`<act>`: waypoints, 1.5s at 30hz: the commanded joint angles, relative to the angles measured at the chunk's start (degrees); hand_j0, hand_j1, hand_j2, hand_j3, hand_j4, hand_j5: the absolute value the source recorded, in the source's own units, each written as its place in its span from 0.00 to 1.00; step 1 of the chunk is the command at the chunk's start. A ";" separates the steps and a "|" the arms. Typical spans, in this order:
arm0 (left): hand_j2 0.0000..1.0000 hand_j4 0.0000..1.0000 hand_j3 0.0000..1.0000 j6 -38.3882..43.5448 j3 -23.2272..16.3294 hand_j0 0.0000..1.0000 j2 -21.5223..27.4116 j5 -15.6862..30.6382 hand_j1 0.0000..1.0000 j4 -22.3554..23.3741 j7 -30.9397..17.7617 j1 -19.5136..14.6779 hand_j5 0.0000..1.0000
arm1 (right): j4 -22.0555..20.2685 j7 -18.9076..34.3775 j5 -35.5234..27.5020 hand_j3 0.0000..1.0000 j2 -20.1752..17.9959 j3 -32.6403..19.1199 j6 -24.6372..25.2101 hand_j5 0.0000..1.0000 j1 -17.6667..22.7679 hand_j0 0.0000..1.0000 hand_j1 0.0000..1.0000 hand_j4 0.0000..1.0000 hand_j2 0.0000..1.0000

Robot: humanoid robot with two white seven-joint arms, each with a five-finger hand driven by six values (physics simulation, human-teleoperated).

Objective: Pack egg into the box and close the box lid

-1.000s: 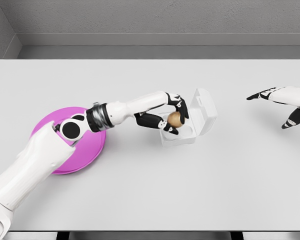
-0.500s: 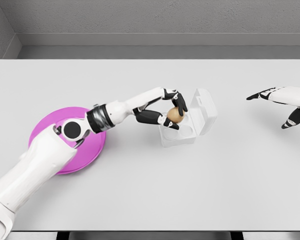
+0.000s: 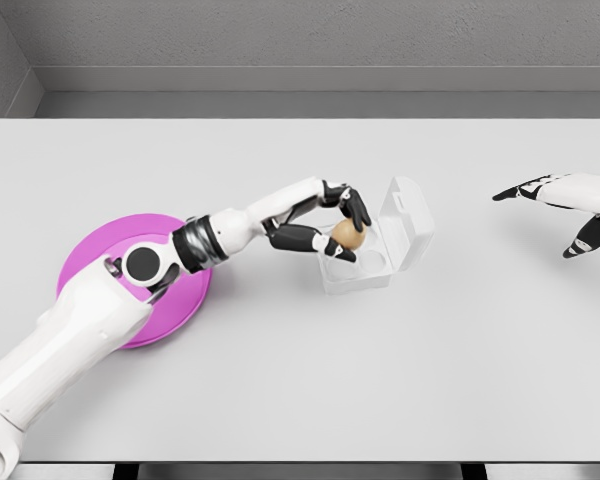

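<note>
Nearest, at the lower left, the robot's white left arm (image 3: 70, 330) comes in from the bottom corner and reaches up and to the right across the pale grey table (image 3: 300, 380). Its elbow joint lies over the flat round magenta plate (image 3: 185, 290), which sits on the left part of the table, partly hidden under the arm.

Further along, near the middle of the table, the left hand (image 3: 325, 225) with its black-tipped fingers (image 3: 358, 210) is curled around the small brown egg (image 3: 347, 235), thumb below and fingers arched over the top. The egg is held just above the far left part of the small clear plastic box (image 3: 365, 275), over its open tray. Whether the egg already touches the tray cannot be told.

The box's hinged clear lid (image 3: 408, 222) stands open, tilted up and back on the right, far side of the tray.

At the far right edge, well apart from the box, the right hand (image 3: 565, 205) hangs over the table with its fingers spread and loose, holding nothing; its white forearm runs out of the picture to the right.

Beyond the table, a grey wall (image 3: 300, 40) closes the scene.
</note>
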 commanded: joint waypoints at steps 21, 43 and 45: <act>0.37 0.37 0.37 7.45 -1.98 0.37 1.84 7.00 0.37 -1.61 -1.38 0.62 0.37 | -0.54 -0.02 -0.19 1.00 -0.13 -0.03 0.05 1.00 0.18 1.00 1.00 1.00 1.00; 0.35 0.35 0.35 7.28 -1.98 0.35 -5.37 6.73 0.35 7.97 -5.60 -5.54 0.35 | -0.80 -0.02 -0.19 1.00 -0.13 -0.03 0.05 1.00 0.18 1.00 1.00 1.00 1.00; 0.35 0.35 0.35 7.28 -1.98 0.35 -6.25 6.73 0.35 8.84 -5.68 -5.80 0.35 | -0.80 -0.02 -0.19 1.00 -0.13 -0.03 0.05 1.00 0.18 1.00 1.00 1.00 1.00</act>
